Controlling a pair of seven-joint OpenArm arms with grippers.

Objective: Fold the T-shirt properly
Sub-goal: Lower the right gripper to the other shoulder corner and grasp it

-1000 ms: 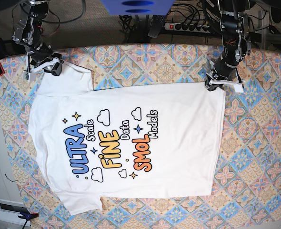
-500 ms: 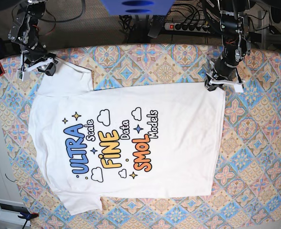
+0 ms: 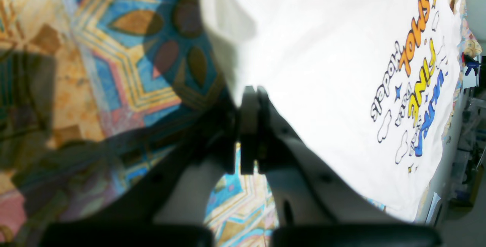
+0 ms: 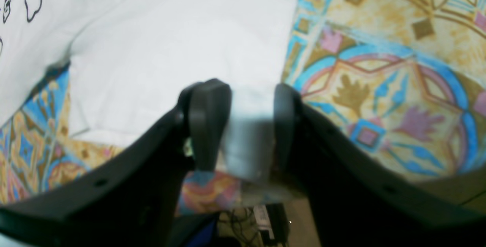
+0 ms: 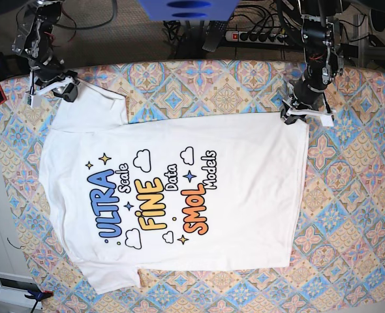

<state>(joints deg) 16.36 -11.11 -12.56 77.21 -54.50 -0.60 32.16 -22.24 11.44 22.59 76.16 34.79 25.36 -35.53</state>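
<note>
The T-shirt (image 5: 179, 195) lies flat mid-frame, long axis left-right. The right gripper (image 5: 49, 91), upper left, is part open around its sleeve edge; the left gripper (image 5: 295, 112), upper right, is clamped at its hem corner.

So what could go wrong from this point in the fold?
1. The left gripper is shut at the very corner of the T-shirt; it is unclear how much cloth it has, so a lift could slip.
2. The right gripper has only the sleeve edge between its jaws, still part open, so that cloth could pull out.
3. The shirt lies slightly askew on the patterned tablecloth, so folding may come out uneven.
</note>
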